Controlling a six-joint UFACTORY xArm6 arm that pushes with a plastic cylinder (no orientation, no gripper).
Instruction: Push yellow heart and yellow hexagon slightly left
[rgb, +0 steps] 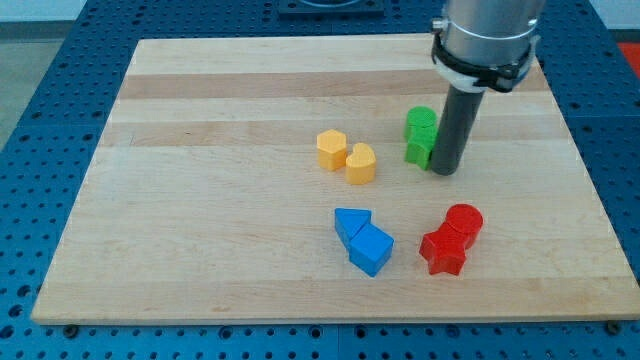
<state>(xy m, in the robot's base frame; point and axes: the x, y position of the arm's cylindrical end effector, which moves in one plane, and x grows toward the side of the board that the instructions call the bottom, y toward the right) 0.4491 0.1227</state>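
Observation:
The yellow hexagon (331, 150) and the yellow heart (361, 163) touch each other near the middle of the wooden board (200, 200), the hexagon up and to the left of the heart. My tip (445, 170) rests on the board to the view's right of the heart, right beside the lower green block (419, 149). The gap between my tip and the heart is about one and a half block widths.
Two green blocks stand stacked in depth, the upper one (421, 122) just above the lower. A blue triangle (350, 222) and a blue block (371, 248) sit below the yellow pair. A red cylinder (464, 221) and a red star (443, 252) lie at lower right.

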